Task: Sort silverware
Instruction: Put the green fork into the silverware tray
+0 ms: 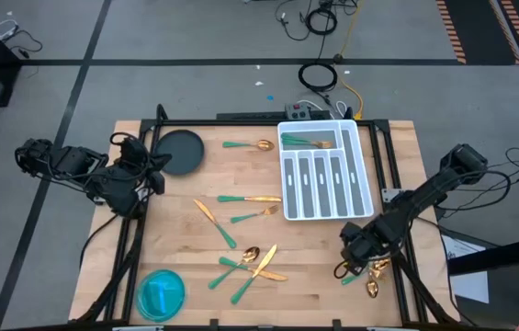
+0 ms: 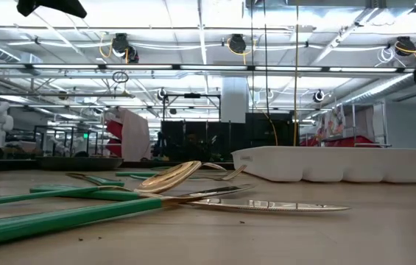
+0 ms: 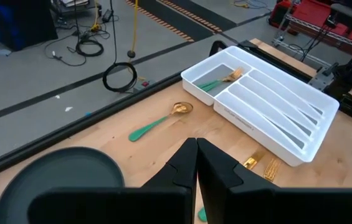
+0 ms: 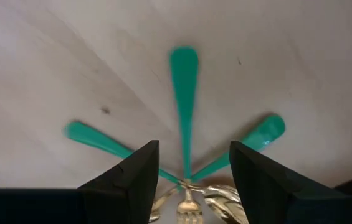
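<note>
My right gripper point(image 4: 191, 171) hangs fingers apart over three crossed pieces of silverware point(image 4: 184, 106) at the table's near right corner, straddling the middle handle so I can pinch one free. My left gripper point(image 3: 196, 163), fingers together, waits far left beside the dark plate point(image 3: 51, 177). The white tray point(image 1: 325, 171) holds forks.

no legible text, labels, numbers, signs

Seen from overhead, the whole tabletop point(image 1: 268, 267); a table-level lens looks across it into the room. The left wrist camera shares the white tray point(image 3: 269, 118), the right presses close on teal handles point(image 4: 184, 93).
</note>
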`<state>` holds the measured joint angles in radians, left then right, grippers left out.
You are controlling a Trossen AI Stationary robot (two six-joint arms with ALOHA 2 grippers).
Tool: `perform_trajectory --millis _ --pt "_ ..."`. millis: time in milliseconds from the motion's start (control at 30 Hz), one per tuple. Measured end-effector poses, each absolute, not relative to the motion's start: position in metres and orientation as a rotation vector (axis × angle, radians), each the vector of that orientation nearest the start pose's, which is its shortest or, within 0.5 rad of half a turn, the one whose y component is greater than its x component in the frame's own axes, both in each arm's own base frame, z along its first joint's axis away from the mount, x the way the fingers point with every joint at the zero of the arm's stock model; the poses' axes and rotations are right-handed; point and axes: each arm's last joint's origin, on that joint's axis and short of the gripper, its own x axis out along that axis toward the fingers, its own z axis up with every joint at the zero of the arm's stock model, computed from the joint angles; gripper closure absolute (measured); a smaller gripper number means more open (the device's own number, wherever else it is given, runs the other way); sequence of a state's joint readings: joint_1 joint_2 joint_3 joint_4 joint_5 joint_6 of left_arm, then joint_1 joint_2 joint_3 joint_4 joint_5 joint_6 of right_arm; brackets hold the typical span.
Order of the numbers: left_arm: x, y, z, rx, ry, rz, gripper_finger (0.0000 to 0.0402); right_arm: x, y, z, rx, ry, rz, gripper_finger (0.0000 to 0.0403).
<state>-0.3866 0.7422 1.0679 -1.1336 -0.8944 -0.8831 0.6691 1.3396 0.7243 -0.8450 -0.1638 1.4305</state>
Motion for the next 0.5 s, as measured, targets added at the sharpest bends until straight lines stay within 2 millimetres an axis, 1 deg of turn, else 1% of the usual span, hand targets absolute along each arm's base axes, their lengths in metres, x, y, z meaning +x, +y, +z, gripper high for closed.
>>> perform_trajectory --millis 233,500 --pt "0.099 -0.016 0.355 -0.348 0.384 0.71 0.0384 0.155 0.131 0.156 0.806 1.536 -0.433 0.0194" --pt "0.1 -0.016 0.355 -0.348 0.385 0.71 0.0384 0.155 0.133 0.145 0.745 1.572 -0.453 0.0197"
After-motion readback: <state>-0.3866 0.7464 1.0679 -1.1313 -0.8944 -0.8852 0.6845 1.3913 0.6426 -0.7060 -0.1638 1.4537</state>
